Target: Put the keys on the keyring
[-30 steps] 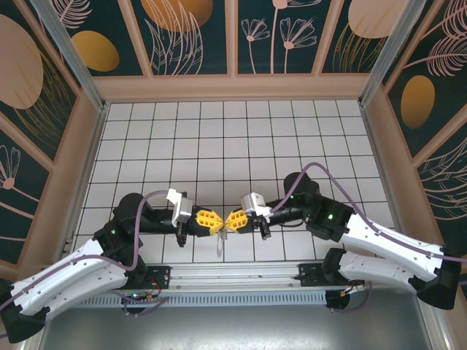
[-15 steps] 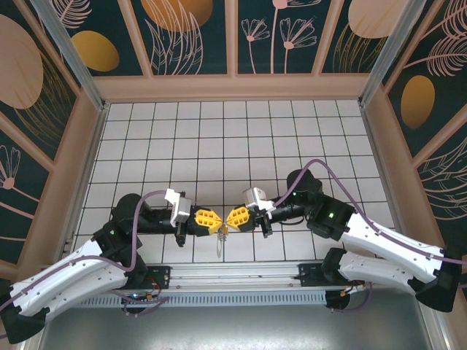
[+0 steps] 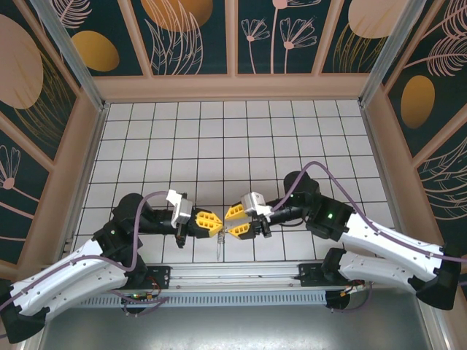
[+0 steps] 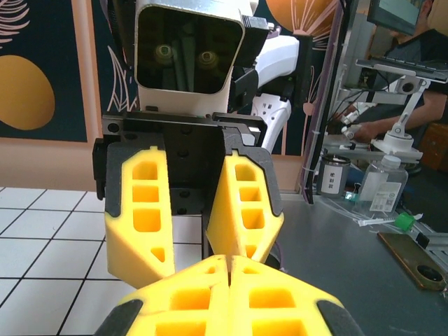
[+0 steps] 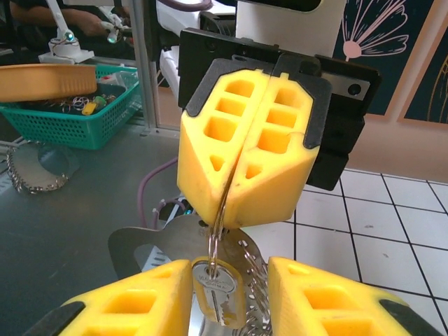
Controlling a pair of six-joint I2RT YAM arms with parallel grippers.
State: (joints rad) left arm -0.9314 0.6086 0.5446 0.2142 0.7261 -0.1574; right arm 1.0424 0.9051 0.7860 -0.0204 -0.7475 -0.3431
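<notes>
Fingers (image 5: 280,154) of the left gripper (image 5: 225,210) are pressed flat together, with no gap along the seam, and they pinch the thin wire ring of the keyring (image 5: 214,241) at their tips. The ring hangs straight down from that pinch and carries one of the keys (image 5: 218,290), a small silvery one whose head sits just under the tips and whose blade points downward. The right gripper (image 3: 228,223) faces the left one tip to tip, and its jaws stand partly apart, holding nothing. In its wrist view its two yellow fingers (image 5: 133,308) flank the dangling key, one on each side, with a gap between each finger and the metal. From above, the key (image 3: 219,249) shows as a thin sliver below the meeting point of the grippers, over the near edge of the white tiled table (image 3: 219,146).
</notes>
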